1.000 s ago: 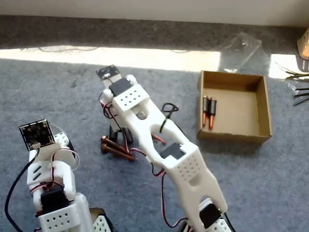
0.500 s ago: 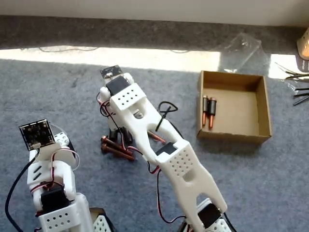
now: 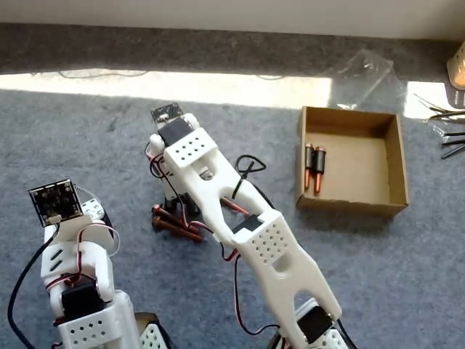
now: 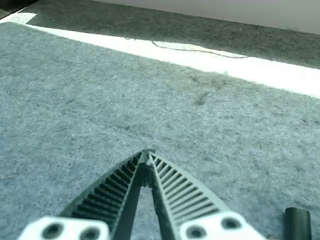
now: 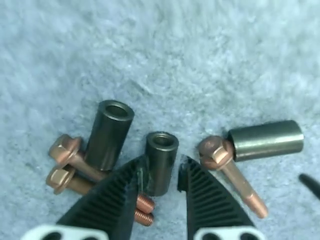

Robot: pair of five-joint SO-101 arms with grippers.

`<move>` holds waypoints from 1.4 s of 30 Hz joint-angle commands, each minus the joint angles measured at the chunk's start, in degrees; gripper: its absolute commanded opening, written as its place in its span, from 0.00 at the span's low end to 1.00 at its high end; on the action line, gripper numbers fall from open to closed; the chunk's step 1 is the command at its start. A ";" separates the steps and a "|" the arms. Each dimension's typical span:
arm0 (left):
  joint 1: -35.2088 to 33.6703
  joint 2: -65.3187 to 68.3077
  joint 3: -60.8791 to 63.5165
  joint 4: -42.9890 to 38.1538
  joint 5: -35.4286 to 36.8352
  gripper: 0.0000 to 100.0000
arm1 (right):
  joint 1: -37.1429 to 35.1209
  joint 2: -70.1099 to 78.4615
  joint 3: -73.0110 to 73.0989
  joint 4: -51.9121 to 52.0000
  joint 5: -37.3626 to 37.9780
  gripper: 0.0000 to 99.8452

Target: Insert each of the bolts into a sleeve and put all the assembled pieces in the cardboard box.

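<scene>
**Right gripper (image 5: 161, 171) straddles a sleeve (image 5: 162, 147) in the loose pile; left gripper (image 4: 147, 159) sits at the near left, fingers together.**

The right gripper's jaws stand apart with the dark sleeve between them, close on both sides. Other parts crowd it. On one side a second sleeve (image 5: 109, 134) stands beside two bolts (image 5: 65, 150). On the other side a single bolt (image 5: 235, 177) lies just beside the finger, its head against a third sleeve (image 5: 265, 140) lying flat. From above, the right arm (image 3: 218, 189) covers most of the pile. To the right, well apart, the cardboard box (image 3: 398, 163) holds two assembled pieces (image 3: 314, 169). A clear plastic bag (image 3: 363, 69) lies beyond the box on the grey carpet (image 3: 87, 138).
</scene>
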 commanded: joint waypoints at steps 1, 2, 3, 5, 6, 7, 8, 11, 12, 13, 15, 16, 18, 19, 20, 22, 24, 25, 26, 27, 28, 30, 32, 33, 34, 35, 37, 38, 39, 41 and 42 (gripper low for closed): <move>-0.04 -0.66 -0.84 0.09 -0.18 0.01 | -0.22 -0.66 -2.07 -2.86 -0.35 0.07; -0.04 -0.66 -0.84 0.09 -0.18 0.01 | -0.22 -0.66 -1.98 -3.12 -0.35 0.07; -0.04 -0.66 -0.84 0.09 -0.18 0.01 | -0.22 -0.66 -1.98 -3.12 -0.35 0.07; -0.04 -0.66 -0.75 0.09 -0.18 0.01 | -0.22 -0.66 -1.98 -3.12 -0.35 0.07; -0.04 -0.66 -0.75 0.09 -0.18 0.01 | -0.22 -0.66 -1.98 -3.12 -0.35 0.07; -0.04 -0.66 -0.66 0.09 -0.18 0.01 | -0.22 -0.66 -1.89 -3.03 -0.35 0.07; -0.04 -0.66 -0.66 0.09 -0.18 0.01 | -0.22 -0.66 -1.89 -2.95 -0.35 0.07; -0.04 -0.66 -0.57 0.09 -0.18 0.01 | -0.22 -0.66 -1.89 -2.68 -0.70 0.07; -0.04 -0.66 -0.57 0.09 -0.18 0.01 | -0.22 -0.66 -1.89 -2.59 -1.49 0.07; -0.04 -0.66 -0.57 0.09 -0.18 0.01 | -0.22 -0.57 -1.89 -2.59 -2.20 0.07; -0.04 -0.66 -0.57 0.09 -0.18 0.01 | -0.40 -0.57 -1.80 -2.59 -2.02 0.07; -0.04 -0.66 -0.57 0.09 -0.18 0.01 | -0.57 -0.57 -1.71 -2.59 -2.02 0.07; -0.04 -0.66 -0.57 0.09 -0.18 0.01 | -0.66 -0.57 0.04 -3.03 -2.29 0.07; -0.04 -0.66 -0.57 0.09 -0.18 0.01 | -1.01 -0.57 1.01 -3.21 -2.37 0.07; -0.04 -0.66 -0.57 0.09 -0.18 0.01 | -1.45 -0.57 2.33 -4.18 -2.29 0.07; -0.04 -0.66 -0.57 0.00 -0.18 0.01 | -1.98 -0.66 3.74 -5.23 -2.37 0.09; -0.04 -0.66 -0.57 0.00 -0.18 0.01 | -2.33 -0.66 4.53 -5.58 -2.37 0.12; -0.04 -0.66 -0.57 0.00 -0.18 0.01 | -2.42 -0.66 4.62 -5.58 -2.37 0.13; -0.04 -0.66 -0.57 0.00 -0.18 0.01 | -2.51 -0.66 4.62 -5.58 -2.29 0.14; -0.04 -0.66 -0.57 0.00 -0.18 0.01 | -2.51 -0.66 4.62 -5.58 -2.02 0.14; -0.04 -0.66 -0.57 0.00 -0.18 0.01 | -2.51 -0.66 4.62 -5.58 -2.11 0.14; -0.04 -0.66 -0.57 0.00 -0.18 0.01 | -2.68 -0.57 4.62 -5.67 -2.20 0.14; -0.04 -0.66 -0.57 0.00 -0.18 0.01 | -2.68 -0.57 4.70 -6.20 -2.29 0.13; -0.04 -0.66 -0.57 0.00 -0.18 0.01 | -2.51 -0.57 4.70 -6.20 -2.29 0.12; -0.04 -0.66 -0.57 0.00 -0.18 0.01 | -2.42 -0.57 4.70 -6.20 -2.29 0.10; -0.04 -0.66 -0.48 0.00 -0.18 0.01 | -2.33 -0.66 4.70 -6.20 -2.29 0.08; -0.04 -0.66 -0.48 0.00 -0.18 0.01 | -2.33 -0.66 4.70 -6.20 -2.20 0.03; -0.04 -0.66 -0.48 0.00 -0.18 0.01 | -2.33 -0.66 4.70 -6.29 -2.29 0.02; -0.04 -0.66 -0.48 0.00 -0.18 0.01 | -2.33 -0.66 4.70 -6.29 -2.29 0.01; -0.04 -0.66 -0.48 0.00 -0.18 0.01 | -2.33 -0.66 4.70 -6.29 -2.11 0.00; -0.04 -0.66 -0.48 0.00 -0.18 0.01 | -2.33 -0.66 4.70 -6.20 -2.02 0.00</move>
